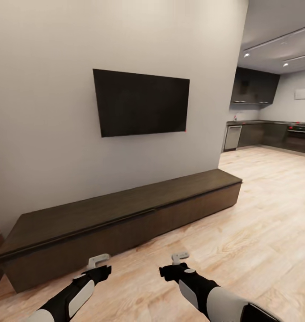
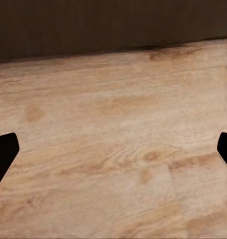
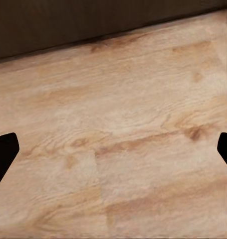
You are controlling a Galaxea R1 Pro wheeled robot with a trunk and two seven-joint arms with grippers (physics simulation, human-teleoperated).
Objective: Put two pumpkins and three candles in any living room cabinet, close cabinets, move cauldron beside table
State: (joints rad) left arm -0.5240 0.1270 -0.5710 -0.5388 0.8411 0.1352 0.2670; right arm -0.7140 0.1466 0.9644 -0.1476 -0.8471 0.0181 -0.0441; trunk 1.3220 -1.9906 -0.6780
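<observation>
Matt dark-brown wood cabinet point(image 1: 125, 214) on smooth, light, grained wood floor point(image 1: 260, 223).

a long, low, dark-brown wooden cabinet point(image 1: 125, 214) with a flat top and handleless fronts stands on the light wood floor against the pale wall, running diagonally below a wall-mounted black screen. one front near its middle sits slightly ajar, edge proud of the others.

Ahead of the pale-grey left gripper point(image 1: 99, 260) and right gripper point(image 1: 180, 258) — both on black arms with white panels — the cabinet point(image 1: 121, 219) was dark brown with faint wood grain. Beneath them the floor point(image 1: 260, 223) was light tan, streaked and knotted — above the cabinet hung a black TV point(image 1: 141, 103) on an off-white wall point(image 1: 45, 112).
</observation>
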